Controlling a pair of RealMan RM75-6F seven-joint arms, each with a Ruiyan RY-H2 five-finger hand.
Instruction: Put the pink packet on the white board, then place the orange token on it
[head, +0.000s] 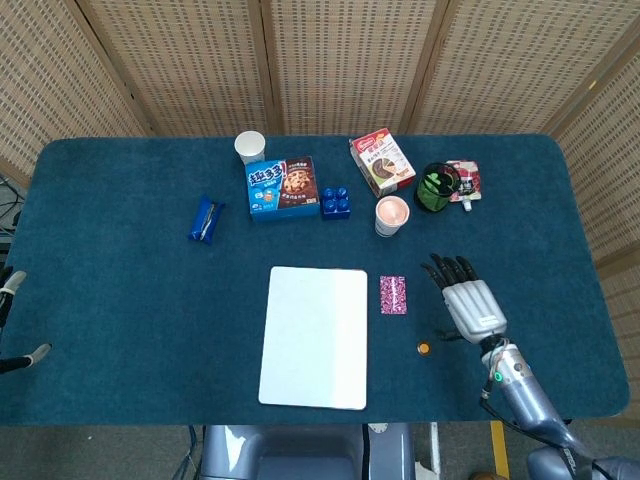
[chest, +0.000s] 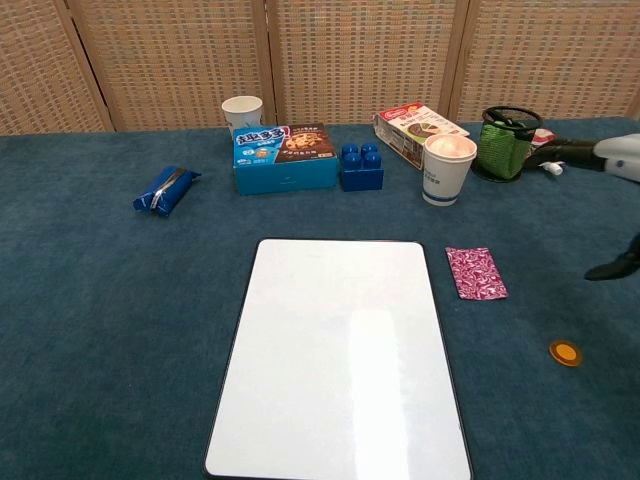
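The white board (head: 315, 337) (chest: 340, 355) lies flat near the table's front edge. Just right of its upper corner lies the pink packet (head: 393, 295) (chest: 476, 272). The small orange token (head: 424, 348) (chest: 565, 352) sits on the cloth below and to the right of the packet. My right hand (head: 468, 300) (chest: 622, 156) hovers right of the packet and above the token, fingers spread, holding nothing. Its thumb (chest: 612, 270) points toward the token. Only two spread fingertips of my left hand (head: 24, 358) show at the left edge, holding nothing.
Along the back stand a white paper cup (head: 250, 147), a blue cookie box (head: 283, 187), a blue brick (head: 335, 202), a red-white box (head: 382, 163), a lidded cup (head: 391, 215), a green cup (head: 436, 187) and a pouch (head: 465, 183). A blue packet (head: 205, 219) lies at the left.
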